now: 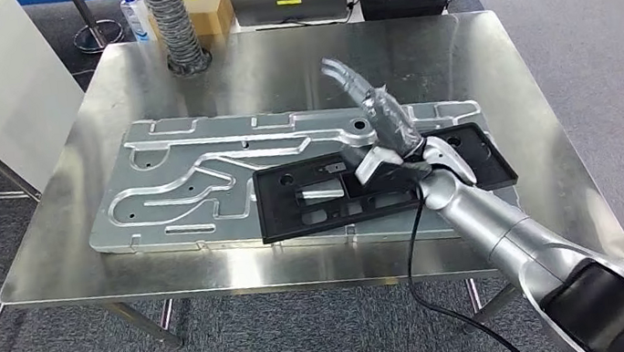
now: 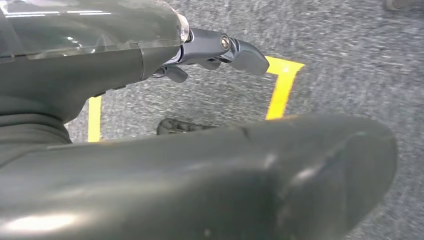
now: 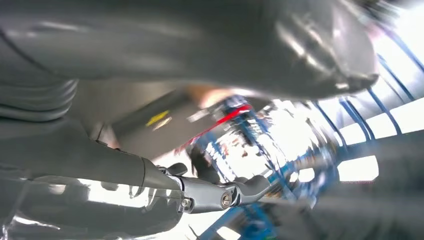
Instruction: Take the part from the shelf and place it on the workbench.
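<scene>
Nearest us, our right arm reaches up over the desk point(image 1: 493, 49) edge, its right hand point(image 1: 385, 120) raised above the part point(image 1: 311, 196), fingers point(image 1: 338, 71) apart and holding nothing. The part is a flat black rectangular frame (cut-outs and a black panel at its middle) lying on a large grey machined plate point(image 1: 189, 179) on the steel desk. Beyond stands a ribbed hose point(image 1: 174, 20). Our left hand point(image 2: 220, 50) hangs over carpet; it is open and holding nothing.

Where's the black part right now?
In the head view, the black part lies flat on the silver plate on the workbench, right of centre, under the right hand.
</scene>
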`<action>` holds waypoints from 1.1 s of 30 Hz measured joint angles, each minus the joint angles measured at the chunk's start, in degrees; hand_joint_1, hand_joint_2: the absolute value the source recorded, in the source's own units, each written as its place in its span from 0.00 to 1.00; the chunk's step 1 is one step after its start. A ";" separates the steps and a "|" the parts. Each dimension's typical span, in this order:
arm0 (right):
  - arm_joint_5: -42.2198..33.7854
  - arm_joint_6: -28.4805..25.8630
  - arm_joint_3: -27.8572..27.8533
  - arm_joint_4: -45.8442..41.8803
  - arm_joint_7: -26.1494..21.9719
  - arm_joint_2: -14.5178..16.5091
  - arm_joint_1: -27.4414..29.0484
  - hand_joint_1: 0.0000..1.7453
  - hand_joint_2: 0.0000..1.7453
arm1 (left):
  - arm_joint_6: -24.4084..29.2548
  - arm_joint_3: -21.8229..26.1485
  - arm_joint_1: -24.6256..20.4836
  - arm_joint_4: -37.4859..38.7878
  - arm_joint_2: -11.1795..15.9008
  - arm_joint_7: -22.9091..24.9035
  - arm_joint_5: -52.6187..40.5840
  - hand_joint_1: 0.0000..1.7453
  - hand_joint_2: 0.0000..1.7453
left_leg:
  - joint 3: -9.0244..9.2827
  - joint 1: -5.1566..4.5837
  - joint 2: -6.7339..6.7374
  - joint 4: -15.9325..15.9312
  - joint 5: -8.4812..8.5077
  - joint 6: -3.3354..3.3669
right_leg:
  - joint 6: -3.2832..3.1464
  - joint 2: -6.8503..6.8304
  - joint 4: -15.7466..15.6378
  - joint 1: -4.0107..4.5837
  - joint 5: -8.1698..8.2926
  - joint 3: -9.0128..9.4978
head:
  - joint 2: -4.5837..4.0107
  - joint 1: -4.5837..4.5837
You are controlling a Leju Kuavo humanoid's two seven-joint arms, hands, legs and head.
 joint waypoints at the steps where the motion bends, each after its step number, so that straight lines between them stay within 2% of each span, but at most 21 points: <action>1: -4.52 1.63 -3.26 -4.43 -0.28 0.11 1.62 0.00 0.00 | 0.00 0.15 0.38 0.00 0.03 -0.07 0.56 0.00 0.00 | -0.06 0.03 0.23 0.00 -0.02 -0.24 | -0.03 0.39 -0.59 -0.15 -0.02 0.11 | 0.00 -0.01; 3: -10.64 2.35 -10.52 -13.98 -0.57 0.24 5.62 0.00 0.00 | 0.01 0.72 1.28 0.00 0.18 -0.41 1.94 0.00 0.00 | -0.29 0.05 0.82 0.96 -1.08 -0.79 | -0.12 0.89 -1.30 -0.52 0.29 0.45 | 0.00 0.00; 4: -12.15 2.05 -14.67 -18.82 -0.63 0.28 7.80 0.00 0.00 | 0.01 1.16 1.73 0.00 0.26 -0.65 2.64 0.00 0.00 | -0.96 0.13 1.10 2.89 -2.54 -1.11 | -0.22 1.05 -1.62 -0.71 0.44 0.67 | 0.00 0.00; 7: -11.30 -0.29 -28.09 -31.93 -0.77 0.31 14.70 0.00 0.00 | -0.11 2.69 2.95 0.00 0.33 -1.28 4.63 0.00 0.00 | -5.17 0.75 1.62 13.52 -8.16 -1.96 | -0.35 1.40 -1.77 -0.76 0.46 0.86 | 0.00 0.01; 8: -9.26 -1.68 -32.11 -35.33 -0.79 0.31 17.10 0.00 0.00 | -0.29 3.17 3.27 0.00 0.34 -1.52 5.22 0.00 0.00 | -6.03 1.00 1.71 15.74 -8.76 -2.20 | -0.30 1.64 -1.76 -0.81 0.42 0.88 | 0.00 0.01; 9: -6.66 -3.44 -35.87 -38.33 -0.80 0.34 19.57 0.00 0.00 | -0.60 3.67 3.53 0.00 0.35 -1.83 5.74 0.00 0.00 | -5.88 1.27 1.78 15.81 -8.23 -2.43 | -0.16 1.96 -1.73 -0.92 0.36 0.91 | 0.00 0.01; 10: -3.69 -5.60 -39.51 -40.92 -0.80 0.45 22.04 0.00 0.00 | -1.08 4.15 3.73 0.00 0.38 -2.23 6.20 0.00 0.00 | -4.57 1.54 1.83 13.53 -6.69 -2.64 | 0.06 2.38 -1.66 -1.09 0.26 0.99 | 0.00 0.01; 12: 2.43 -10.76 -47.06 -44.70 -0.80 0.75 27.28 0.00 0.00 | -2.28 5.04 3.96 0.00 0.40 -3.15 6.77 0.00 0.00 | -0.34 2.03 1.20 5.77 -3.43 -3.02 | 0.81 3.18 -1.34 -1.37 -0.08 1.12 | 0.00 0.01; 14: 6.41 -15.02 -54.45 -46.19 -0.80 1.28 32.95 0.00 0.00 | -3.30 5.67 4.12 0.00 0.39 -3.75 6.82 0.00 0.00 | 2.16 2.18 0.41 1.15 -2.52 -2.68 | 1.70 3.83 -0.99 -1.37 -0.20 0.99 | 0.00 0.02; 17: 9.00 -17.94 -63.70 -45.63 -0.80 3.68 41.89 0.00 0.00 | -4.05 6.43 4.27 0.00 0.38 -3.61 5.81 0.00 0.00 | 2.46 1.90 0.85 0.43 -2.46 -1.35 | 2.82 4.52 -1.22 -1.55 0.10 0.97 | 0.00 0.03; 18: 10.13 -18.48 -66.25 -44.67 -0.80 5.11 44.53 0.00 0.00 | -4.17 6.69 4.24 0.00 0.38 -3.50 5.45 0.00 0.00 | 2.47 1.86 1.18 0.15 -2.22 -0.88 | 3.02 4.41 -0.78 -1.63 -0.56 0.79 | 0.00 0.03; 20: 12.98 -18.96 -70.52 -41.94 -0.80 8.97 48.34 0.00 0.00 | -4.28 7.08 4.18 0.00 0.40 -3.42 4.91 0.00 0.00 | 2.22 1.75 1.92 -0.34 -1.69 -0.03 | 3.16 3.89 3.32 -1.70 -3.97 -0.90 | 0.00 0.03; 22: 16.62 -18.97 -73.77 -38.37 -0.80 13.93 50.71 0.00 0.00 | -4.39 7.21 4.19 0.00 0.43 -3.44 4.45 0.00 0.00 | 1.60 1.32 2.67 -0.39 -1.32 0.44 | 3.12 3.64 10.78 -1.64 -8.24 -3.84 | 0.00 0.03; 23: 18.67 -18.65 -75.11 -36.20 -0.80 16.61 51.54 0.00 0.00 | -4.44 7.22 4.22 0.00 0.44 -3.45 4.21 0.00 0.00 | 1.26 1.10 3.04 -0.38 -1.12 0.57 | 3.07 3.64 13.55 -1.59 -9.33 -4.74 | 0.00 0.03; 24: 20.73 -18.19 -76.44 -33.68 -0.80 19.42 52.10 0.00 0.00 | -4.48 7.22 4.25 0.00 0.44 -3.46 3.96 0.00 0.00 | 0.92 0.92 3.40 -0.37 -0.88 0.63 | 2.94 3.62 14.44 -1.52 -9.35 -4.66 | 0.00 0.03; 25: 22.68 -17.59 -77.77 -31.18 -0.80 22.21 52.42 0.00 0.00 | -4.51 7.22 4.25 0.00 0.44 -3.46 3.72 0.00 0.00 | 0.56 0.80 3.71 -0.35 -0.61 0.61 | 2.74 3.57 13.01 -1.40 -8.35 -3.38 | 0.00 0.03; 27: 26.40 -16.72 -80.47 -26.22 -0.80 27.47 52.47 0.00 0.00 | -4.55 7.21 4.19 0.00 0.42 -3.36 3.30 0.00 0.00 | -0.05 0.70 4.16 -0.27 0.00 0.38 | 2.09 3.01 5.16 -0.93 -5.68 1.98 | 0.00 0.03; 29: 30.08 -16.68 -82.84 -20.69 -0.80 30.04 52.17 0.00 0.00 | -4.59 7.17 4.15 0.00 0.32 -3.17 2.88 0.00 0.00 | -0.20 0.68 4.35 -0.30 0.65 -0.13 | 1.47 2.26 -1.24 -0.27 -4.24 6.14 | 0.00 -0.02; 30: 31.89 -17.01 -83.97 -17.38 -0.80 30.25 51.81 0.00 0.00 | -4.60 7.15 4.14 0.00 0.26 -3.05 2.68 0.00 0.00 | -0.15 0.75 4.43 -0.38 1.02 -0.45 | 1.21 2.05 -2.57 0.02 -4.08 6.90 | 0.00 -0.04; 32: 35.53 -17.98 -86.42 -10.01 -0.80 29.67 50.77 0.00 0.00 | -4.62 7.10 4.18 0.00 0.17 -2.87 2.23 0.00 0.00 | -0.15 0.97 4.53 -0.64 1.76 -1.15 | 0.50 2.20 -3.25 0.26 -3.04 6.57 | 0.00 -0.04; 33: 37.32 -18.44 -87.67 -6.15 -0.77 29.46 50.27 0.00 0.00 | -4.63 7.08 4.20 0.00 0.15 -2.78 2.03 0.00 0.00 | -0.42 1.07 4.38 -0.46 1.44 -1.42 | 0.14 2.23 -3.70 0.21 -2.36 6.29 | 0.00 -0.04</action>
